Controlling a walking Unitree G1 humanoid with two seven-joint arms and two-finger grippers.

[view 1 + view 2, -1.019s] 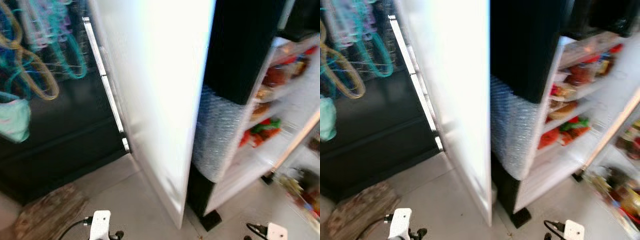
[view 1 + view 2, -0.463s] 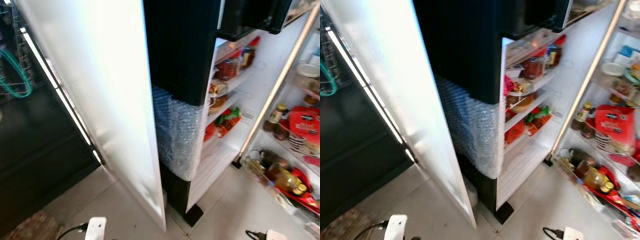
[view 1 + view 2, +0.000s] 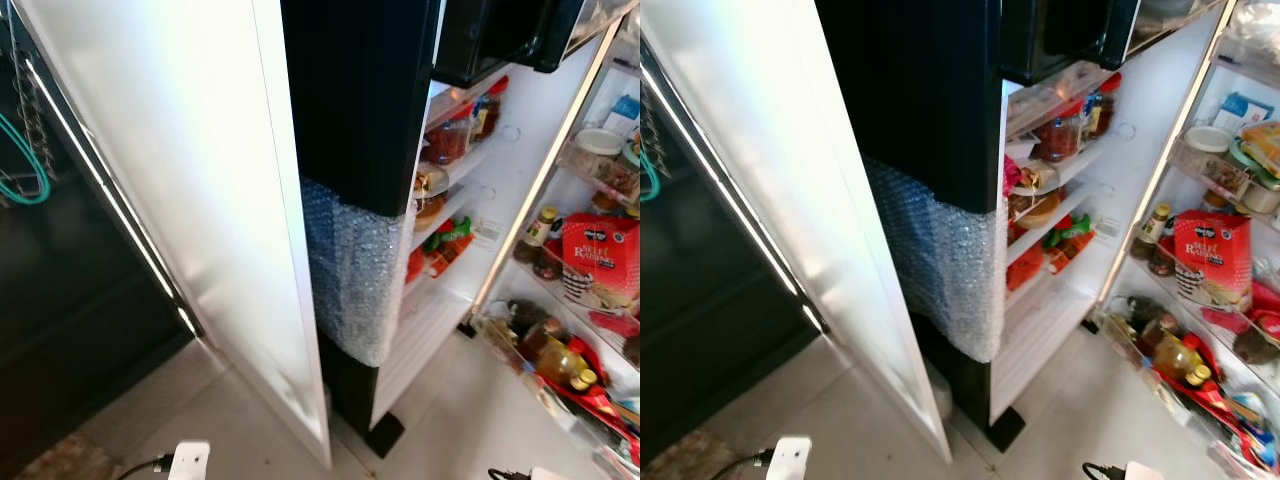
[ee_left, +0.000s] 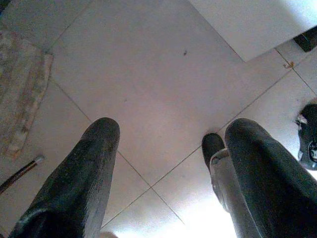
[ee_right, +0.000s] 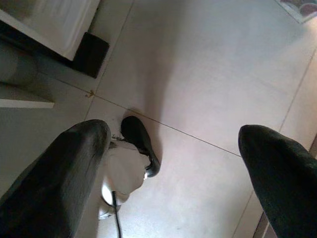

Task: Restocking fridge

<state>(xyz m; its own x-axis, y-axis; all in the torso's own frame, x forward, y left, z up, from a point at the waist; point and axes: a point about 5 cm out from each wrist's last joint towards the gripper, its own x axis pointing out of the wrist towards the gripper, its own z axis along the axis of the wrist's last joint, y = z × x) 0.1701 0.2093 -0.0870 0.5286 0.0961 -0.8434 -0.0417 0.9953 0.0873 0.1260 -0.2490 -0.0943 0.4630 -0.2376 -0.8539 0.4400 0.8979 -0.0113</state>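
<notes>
The fridge (image 3: 360, 110), a tall black cabinet, stands open ahead, its lower front side wrapped in bubble wrap (image 3: 352, 268). A separate white panel stands to its left, with a long silver strip (image 3: 110, 200) running down the dark surface behind it. To the right, the open door (image 3: 1200, 250) carries racks crowded with goods. The floor (image 4: 148, 89) is pale tile with thin grout lines, and a patterned mat (image 4: 22, 89) lies on it near the left claw.

Inside the fridge, white shelves (image 3: 450, 165) hold the stock: jars with red contents (image 3: 1060, 135) on an upper shelf, a plate of food (image 3: 430, 185) below it, and red and green packets (image 3: 440, 245) lower still. On the right door racks sit a red bag with white lettering (image 3: 1212, 258), a yellow-capped sauce bottle (image 3: 1148, 232) beside it, a bottle of amber liquid (image 3: 562, 360) on the lowest rack, and a round white tub (image 3: 1210, 138) higher up.

The left claw (image 4: 168, 178) hangs low over the tile, its two black fingers (image 4: 84, 173) spread apart with nothing between them. The right claw (image 5: 183, 183) likewise hangs over the floor near the fridge's black foot (image 5: 91, 54), fingers (image 5: 64, 173) wide apart and empty. A person's foot (image 5: 138, 144) in a black shoe shows on the tile between the fingers.
</notes>
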